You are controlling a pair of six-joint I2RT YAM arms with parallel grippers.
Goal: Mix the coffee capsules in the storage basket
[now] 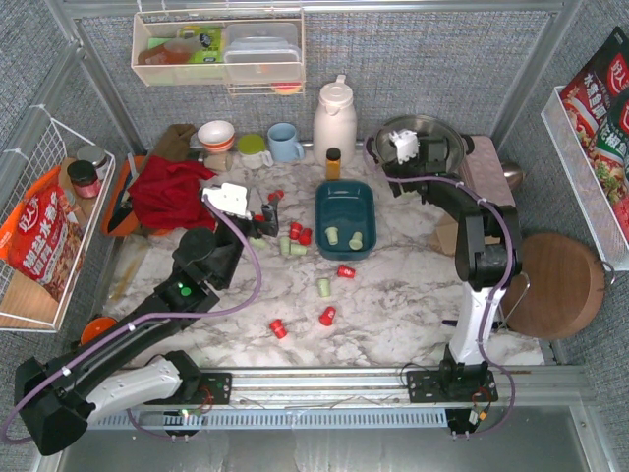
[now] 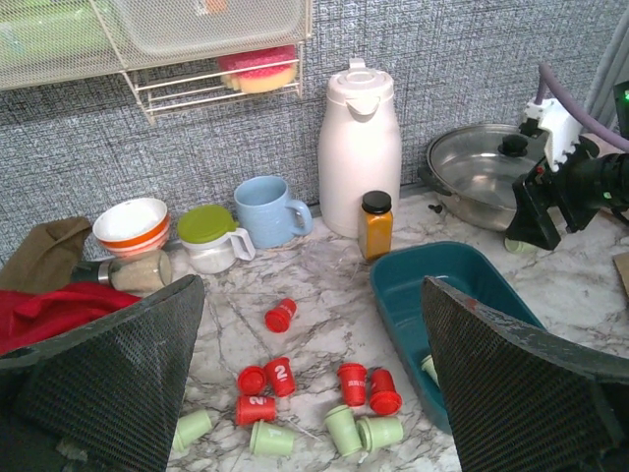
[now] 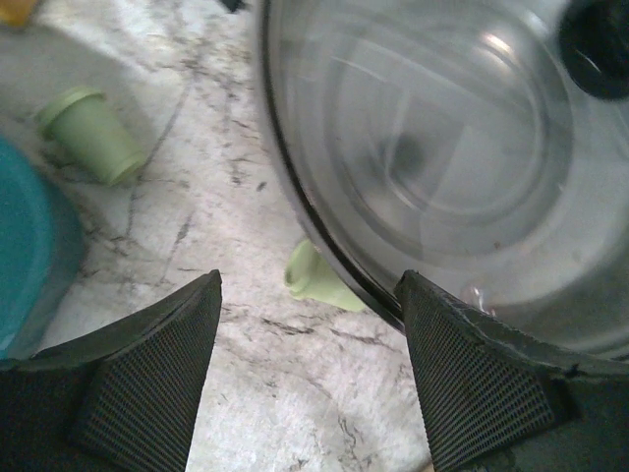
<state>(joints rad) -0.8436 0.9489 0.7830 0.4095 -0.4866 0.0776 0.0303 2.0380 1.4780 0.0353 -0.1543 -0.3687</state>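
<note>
The teal storage basket (image 1: 345,202) stands at mid-table with two green coffee capsules (image 1: 332,235) inside. Red and green coffee capsules (image 1: 295,232) lie scattered to its left and in front of it. In the left wrist view a cluster of them (image 2: 280,377) lies on the marble beside the basket (image 2: 432,285). My left gripper (image 2: 313,290) hangs open above that cluster and holds nothing. My right gripper (image 3: 311,287) is open by the pan's left rim. One green capsule (image 3: 316,277) lies just beyond its tips, half under the rim. Another green one (image 3: 93,133) rests near the basket (image 3: 25,256).
At the back stand a white thermos (image 1: 334,118), a blue mug (image 1: 285,143), an orange spice jar (image 1: 333,162) and a lidded steel pan (image 1: 423,138). A red cloth (image 1: 172,192) lies at the left. A round wooden board (image 1: 555,285) sits at the right.
</note>
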